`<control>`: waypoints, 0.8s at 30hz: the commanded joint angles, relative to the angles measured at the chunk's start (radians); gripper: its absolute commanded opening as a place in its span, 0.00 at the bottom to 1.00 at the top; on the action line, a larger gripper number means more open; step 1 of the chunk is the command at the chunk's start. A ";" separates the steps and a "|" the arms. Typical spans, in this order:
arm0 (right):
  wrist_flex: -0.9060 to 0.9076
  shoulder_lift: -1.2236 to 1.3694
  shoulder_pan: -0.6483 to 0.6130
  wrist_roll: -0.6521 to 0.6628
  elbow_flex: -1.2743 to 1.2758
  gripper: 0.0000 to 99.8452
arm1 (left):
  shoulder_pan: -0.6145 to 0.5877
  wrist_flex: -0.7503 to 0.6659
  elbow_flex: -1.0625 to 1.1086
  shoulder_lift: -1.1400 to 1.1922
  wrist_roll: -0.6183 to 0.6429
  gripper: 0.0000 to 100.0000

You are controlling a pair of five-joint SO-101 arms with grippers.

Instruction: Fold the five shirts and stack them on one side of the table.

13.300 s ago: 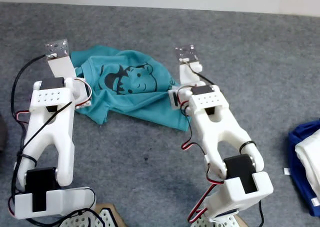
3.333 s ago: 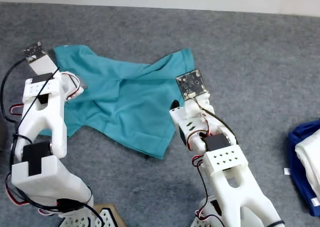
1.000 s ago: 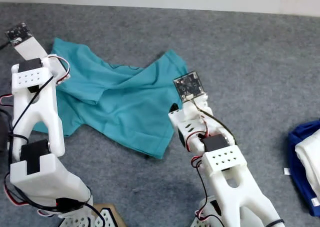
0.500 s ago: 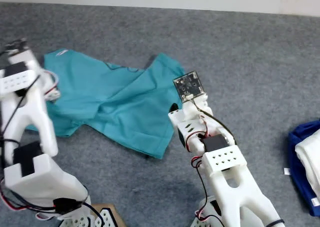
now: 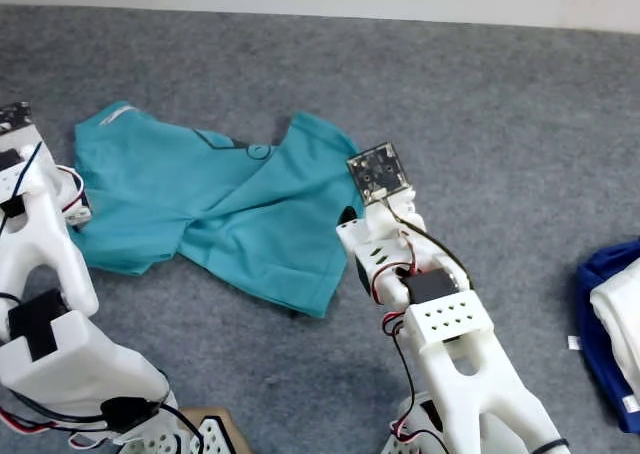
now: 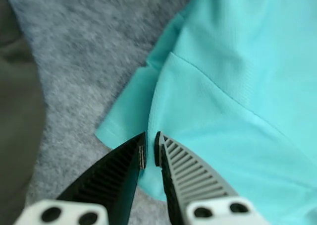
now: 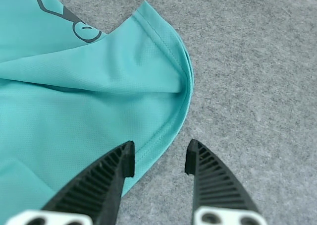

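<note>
At 9 o'clock in the high view, the left gripper (image 6: 150,148) is pinched together on the edge of a crumpled teal short-sleeved cloth shirt (image 5: 230,209) (dark print partly showing). The shirt lies left of centre on the grey felt tabletop (image 5: 500,114). The right gripper (image 7: 158,158), jaws apart, hovers over the shirt's 3 o'clock edge. A dark blue and white cloth pile (image 5: 612,324) sits at 4 o'clock.

Teal shirt (image 5: 240,219) rumpled, unfolded, on grey table (image 5: 500,124).
</note>
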 commanded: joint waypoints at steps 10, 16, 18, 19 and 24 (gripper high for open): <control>0.007 -0.005 -0.010 0.011 -0.004 0.17 | -0.064 -0.034 -0.005 -0.053 -0.006 0.06; 0.007 -0.005 -0.012 0.011 -0.004 0.17 | -0.067 -0.031 0.005 -0.051 -0.008 0.06; 0.007 -0.005 -0.012 0.011 -0.004 0.17 | -0.061 -0.026 0.005 -0.058 -0.012 0.09; 0.007 -0.005 -0.012 0.012 -0.004 0.17 | -0.053 -0.023 0.005 -0.061 -0.012 0.12; 0.007 -0.005 -0.012 0.012 -0.004 0.17 | -0.018 0.038 -0.004 -0.064 -0.012 0.23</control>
